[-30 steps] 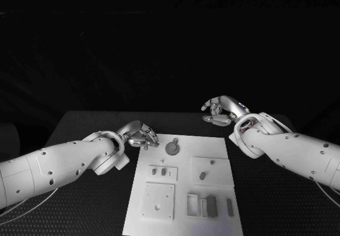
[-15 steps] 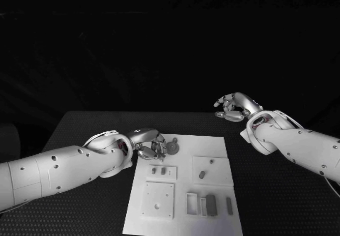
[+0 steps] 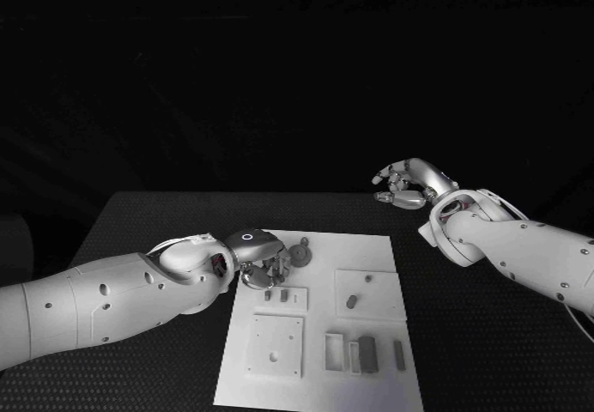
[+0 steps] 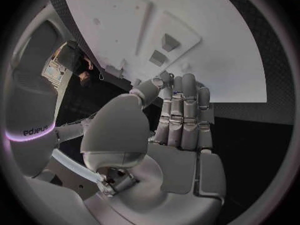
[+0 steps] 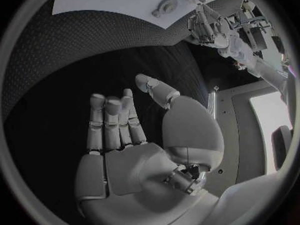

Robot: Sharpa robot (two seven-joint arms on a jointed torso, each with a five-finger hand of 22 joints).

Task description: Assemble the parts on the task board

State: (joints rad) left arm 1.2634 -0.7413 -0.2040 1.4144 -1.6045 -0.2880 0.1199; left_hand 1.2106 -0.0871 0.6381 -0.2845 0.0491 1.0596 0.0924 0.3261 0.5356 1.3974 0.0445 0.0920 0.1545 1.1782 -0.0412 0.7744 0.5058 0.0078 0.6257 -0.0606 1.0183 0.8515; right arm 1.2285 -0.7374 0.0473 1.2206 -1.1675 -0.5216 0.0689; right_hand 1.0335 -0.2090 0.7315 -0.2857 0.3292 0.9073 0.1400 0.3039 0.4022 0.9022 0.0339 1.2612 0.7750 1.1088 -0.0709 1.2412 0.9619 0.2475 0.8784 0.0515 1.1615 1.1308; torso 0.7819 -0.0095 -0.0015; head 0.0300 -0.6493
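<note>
The left hand (image 3: 263,257) hovers over the task board (image 3: 372,348) at its far left corner, fingers closed around a small part, just beside the round part (image 3: 300,255). The right hand (image 3: 411,185), loosely spread, hangs well beyond the board's far right corner, so the left is nearer.

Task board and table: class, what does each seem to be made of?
Task board: likely matte white plastic, with a smooth, even surface and crisp moulded recesses. Table: black top with a fine dotted weave, perhaps textured rubber or fabric matting; the pictures leave it open.
</note>
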